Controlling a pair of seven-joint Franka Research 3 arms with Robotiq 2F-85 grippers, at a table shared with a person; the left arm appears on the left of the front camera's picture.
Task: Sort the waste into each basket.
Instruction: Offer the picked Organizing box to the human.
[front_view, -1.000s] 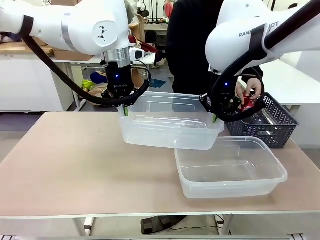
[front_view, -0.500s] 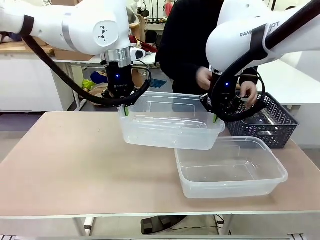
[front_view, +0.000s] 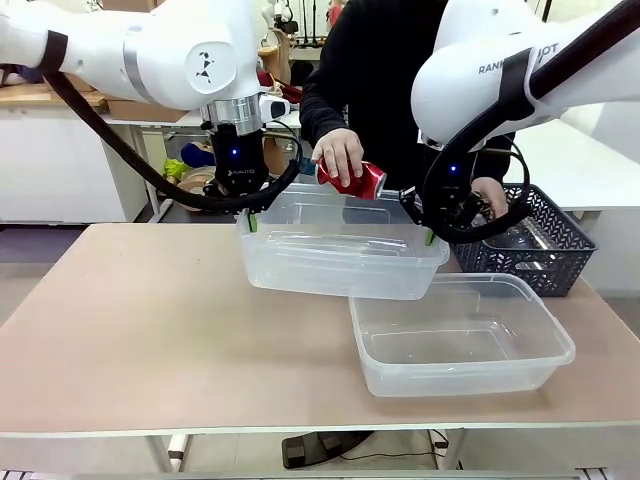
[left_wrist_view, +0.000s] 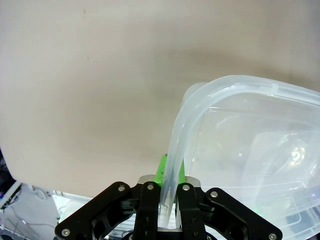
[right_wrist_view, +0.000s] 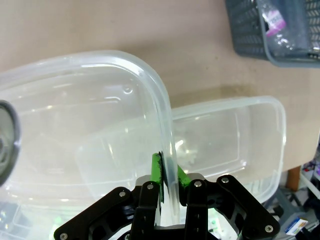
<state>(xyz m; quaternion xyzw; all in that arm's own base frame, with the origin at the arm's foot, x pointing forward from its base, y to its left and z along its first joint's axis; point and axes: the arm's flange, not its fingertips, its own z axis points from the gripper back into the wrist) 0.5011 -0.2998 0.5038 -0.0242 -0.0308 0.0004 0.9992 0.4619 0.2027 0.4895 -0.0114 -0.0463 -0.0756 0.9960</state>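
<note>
Left gripper (left_wrist_view: 169, 175): clenched on the rim at one short end of the raised tub (front_view: 330, 272); the green pads press the rim from both sides.
Right gripper (right_wrist_view: 169, 172): clamped the same way on the rim at the opposite short end of that tub.
Raised tub: clear, hanging in the air between the two grippers above the table (front_view: 150, 320). From the front, its right near corner overlaps the far left corner of the second tub (front_view: 452, 378).
Second tub: clear, resting on the table toward the right near side, with nothing in it.
Can (front_view: 352, 180): red and silver, lying on its side in the person's hand (front_view: 338, 152), just above the far rim of the raised tub.
Other hand (front_view: 490, 193): at the left end of the dark basket (front_view: 560, 248), partly hidden behind the right arm.
Dark basket: lattice-sided, on the table's far right, behind the second tub.
Bottle (right_wrist_view: 278, 22): clear, with a pink label, lying inside the dark basket.
</note>
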